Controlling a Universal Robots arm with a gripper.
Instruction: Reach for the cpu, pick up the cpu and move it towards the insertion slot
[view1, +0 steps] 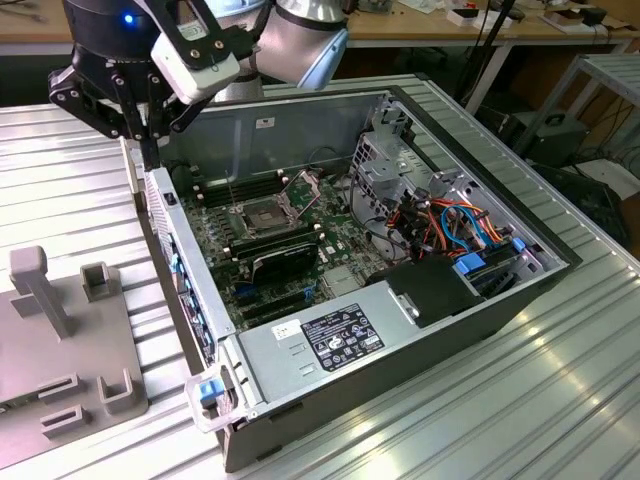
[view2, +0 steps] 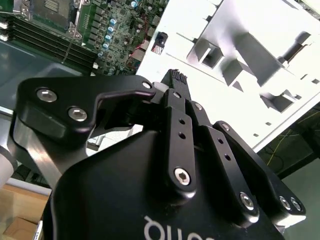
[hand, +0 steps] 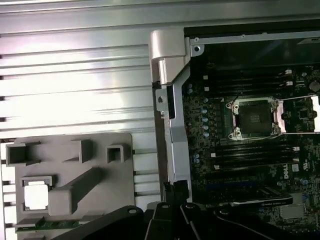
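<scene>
gripper (hand: 175, 186) over case wall (hand: 172, 135) | fingers seemingly pinched together, empty | cpu (hand: 36, 194) in grey fixture (hand: 75, 150) off one side | insertion slot (hand: 252, 117) off the other

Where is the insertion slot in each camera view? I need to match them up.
Exterior view: the insertion slot lies on the motherboard inside the open case, toward the exterior view's left.
Second wrist view: the insertion slot is cut off by the picture's edge, on the green board.
First wrist view: the insertion slot sits between memory slots.
Shared landmark: the grey fixture plate outside the case.
</scene>
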